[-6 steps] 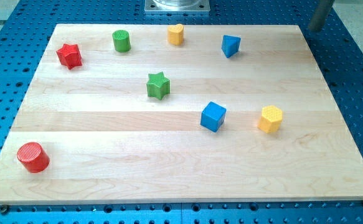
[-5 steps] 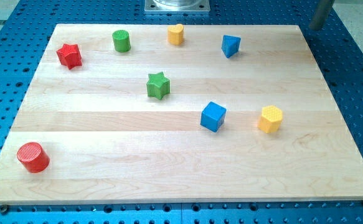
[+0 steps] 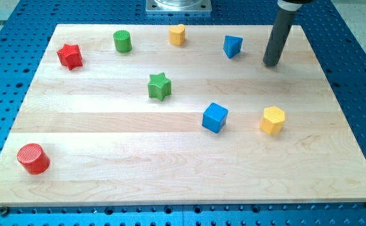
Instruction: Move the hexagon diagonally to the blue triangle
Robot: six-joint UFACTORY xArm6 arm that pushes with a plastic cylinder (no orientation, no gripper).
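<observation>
The yellow hexagon [image 3: 273, 120] lies on the wooden board at the view's right, below the middle. The blue triangle [image 3: 232, 46] lies near the board's top edge, right of centre. My tip [image 3: 271, 64] rests on the board just right of the blue triangle and well above the yellow hexagon, touching neither. The dark rod rises from it to the view's top.
A blue cube [image 3: 215, 117] lies just left of the hexagon. A green star [image 3: 159, 86] is near the centre. A yellow heart [image 3: 177, 34], a green cylinder [image 3: 122, 41] and a red star [image 3: 70, 56] line the top. A red cylinder [image 3: 33, 158] sits bottom left.
The rod has come in from the top right corner and down to the left, onto the board beside the blue triangle. No block has moved.
</observation>
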